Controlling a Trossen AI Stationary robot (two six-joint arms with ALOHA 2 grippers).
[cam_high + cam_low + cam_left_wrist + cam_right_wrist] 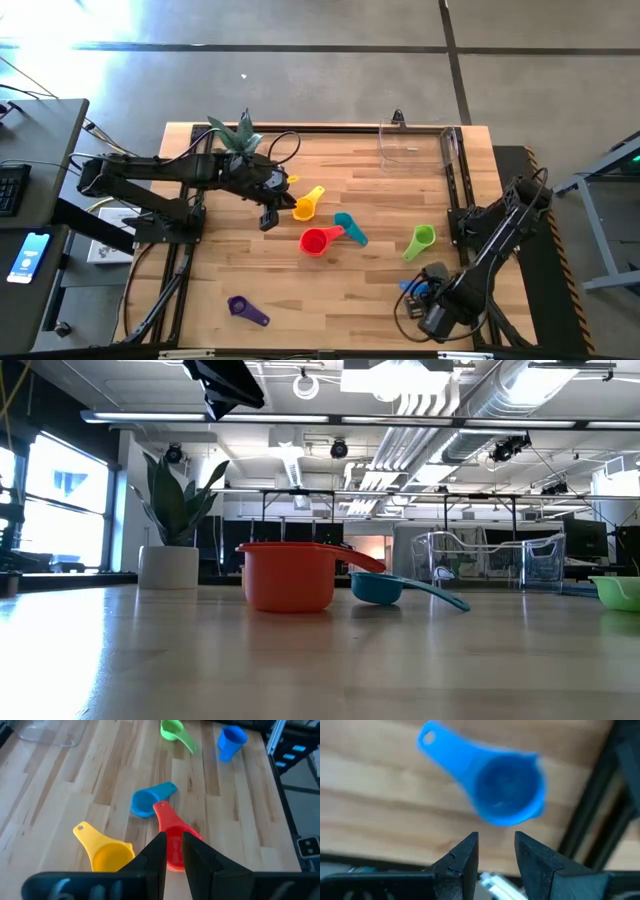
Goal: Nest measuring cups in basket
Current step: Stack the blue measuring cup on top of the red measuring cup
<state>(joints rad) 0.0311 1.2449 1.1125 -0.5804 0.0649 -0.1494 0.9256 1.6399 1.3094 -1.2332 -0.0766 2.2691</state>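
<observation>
My left gripper [173, 851] narrow, empty, above red cup [172, 840]; basket [418, 146] at upper left, far. Should widen, straddle handle squarely. My right gripper [496, 851] slightly parted over blue cup [490, 782].

My fingers [159, 857] are matt dark plastic. At mid-frame, the red cup [172, 837] shines, smooth glossy plastic, on the pale wood-plank table [240, 820]. Upper left, the basket [50, 732] is clear plastic.
</observation>
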